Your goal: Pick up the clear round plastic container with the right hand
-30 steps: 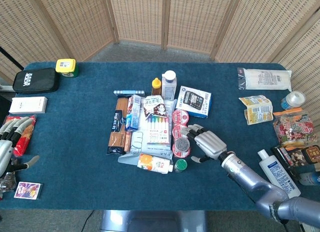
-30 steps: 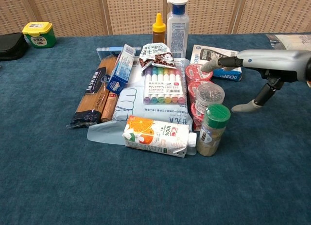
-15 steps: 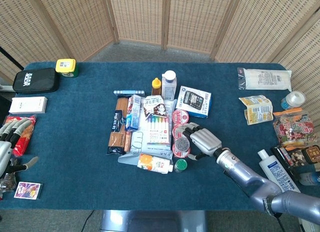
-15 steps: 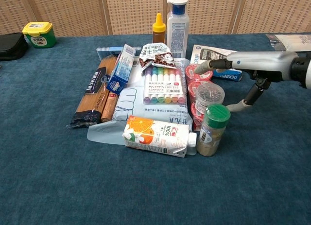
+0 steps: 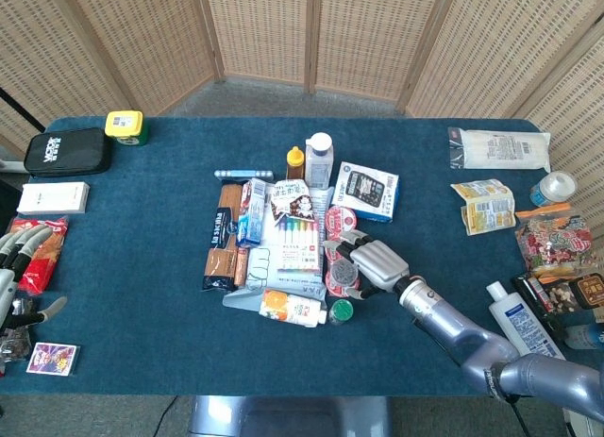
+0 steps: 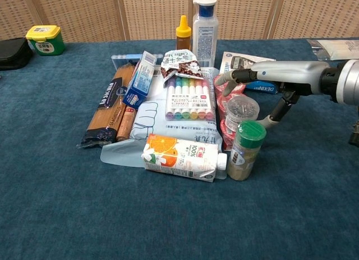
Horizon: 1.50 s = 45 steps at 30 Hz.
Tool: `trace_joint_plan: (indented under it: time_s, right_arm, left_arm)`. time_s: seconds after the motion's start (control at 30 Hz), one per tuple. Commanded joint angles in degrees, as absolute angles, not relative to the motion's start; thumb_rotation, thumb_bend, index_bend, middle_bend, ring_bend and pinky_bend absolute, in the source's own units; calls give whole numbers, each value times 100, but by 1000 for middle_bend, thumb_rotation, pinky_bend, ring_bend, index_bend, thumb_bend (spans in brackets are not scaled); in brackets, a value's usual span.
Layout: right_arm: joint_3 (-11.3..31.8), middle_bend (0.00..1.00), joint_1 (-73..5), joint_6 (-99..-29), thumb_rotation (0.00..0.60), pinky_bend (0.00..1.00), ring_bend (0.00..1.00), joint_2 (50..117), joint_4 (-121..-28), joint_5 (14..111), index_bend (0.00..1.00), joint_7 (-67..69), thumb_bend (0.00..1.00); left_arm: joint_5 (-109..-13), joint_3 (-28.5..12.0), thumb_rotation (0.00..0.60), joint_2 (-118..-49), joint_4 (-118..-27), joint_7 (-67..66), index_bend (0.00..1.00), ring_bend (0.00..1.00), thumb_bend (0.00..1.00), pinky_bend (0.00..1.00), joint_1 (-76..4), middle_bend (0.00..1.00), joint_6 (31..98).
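Observation:
The clear round plastic container (image 6: 242,110), with small metal bits inside, stands on top of a row of red-lidded cups (image 6: 226,84). My right hand (image 6: 263,77) reaches in from the right, its fingers (image 6: 226,80) stretched over the cups behind the container. The thumb (image 6: 271,120) lies low against the container's right side, and nothing is gripped. In the head view this hand (image 5: 370,263) leaves most of the container (image 5: 343,269) in view. My left hand (image 5: 17,267) hangs open at the table's left edge.
A green-lidded spice jar (image 6: 245,150) stands just in front of the container, with an orange juice carton (image 6: 179,157) lying to its left. A marker pack (image 6: 189,97), a pasta packet (image 6: 108,105) and a clear bottle (image 6: 205,30) crowd the left and rear. Snack packs (image 5: 552,243) lie at far right.
My right hand has slid left towards the container. Its fingers now reach behind the container, over the red cups, and the thumb has come in against the container's right side. The left hand barely moved.

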<state>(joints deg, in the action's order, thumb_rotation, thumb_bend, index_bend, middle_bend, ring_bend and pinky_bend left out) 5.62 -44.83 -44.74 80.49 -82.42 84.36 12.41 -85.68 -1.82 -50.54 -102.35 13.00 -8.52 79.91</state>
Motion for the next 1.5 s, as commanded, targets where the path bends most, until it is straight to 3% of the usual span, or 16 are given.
trace_joint_plan:
  time_s: [0.03,0.33,0.83,1.17,1.5]
  right_arm:
    - [562,242,-4512,-4454,600,0,19,8087,-8193,8405,32,1245,293]
    - [553,317,-4579,-4438,600,27,98,8223,-8077,8348,104,1279,291]
    - [565,704,-4541,-4630,600,463,506,8214,-7889,8316,432,1482,294]
    - [720,730,-4433,-4980,600,477,549,7807,-8118,8268,453,1410,294]
    - [1259,730,-4500,-5239,600,477,549,6923,-8815,8066,455,1353,294]
  left_arm:
    - [-8553,-183,600,-5049,-10219,1321,58,0,267,0,-840,0,7998]
    - [-8543,-188,600,-5057,-10170,1359,56,0,266,0,-832,0,7988]
    - [-8537,-200,600,-5037,-10189,1385,56,0,262,0,-821,0,7985]
    - [-8554,-210,600,-5054,-10192,1387,51,0,262,0,-839,0,7968]
    - [-8649,-159,600,-5065,-10189,1443,51,0,261,0,-778,0,8049]
